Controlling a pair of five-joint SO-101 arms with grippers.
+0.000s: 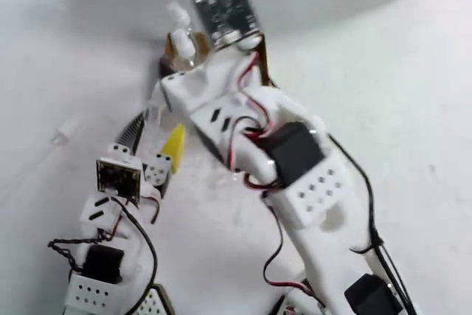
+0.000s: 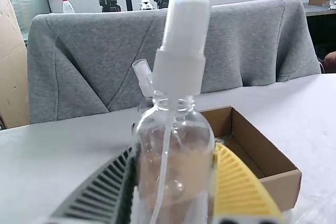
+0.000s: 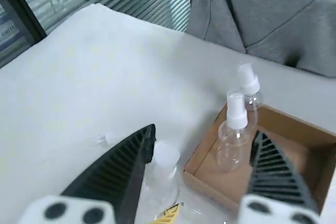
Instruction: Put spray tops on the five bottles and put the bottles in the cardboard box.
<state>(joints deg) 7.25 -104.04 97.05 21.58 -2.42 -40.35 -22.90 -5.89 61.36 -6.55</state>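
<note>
My left gripper is shut on a clear bottle, grey finger on one side and yellow finger on the other. A white spray top stands in its neck, the collar just above the rim. In the high view this bottle is just left of the cardboard box. My right gripper hangs open above the box's edge and the held bottle's top. Two bottles with spray tops stand upright in the box.
A loose spray top lies on the white table to the left, also the spray top in the right wrist view. The right arm crosses over the box. A grey chair back stands behind the table's far edge.
</note>
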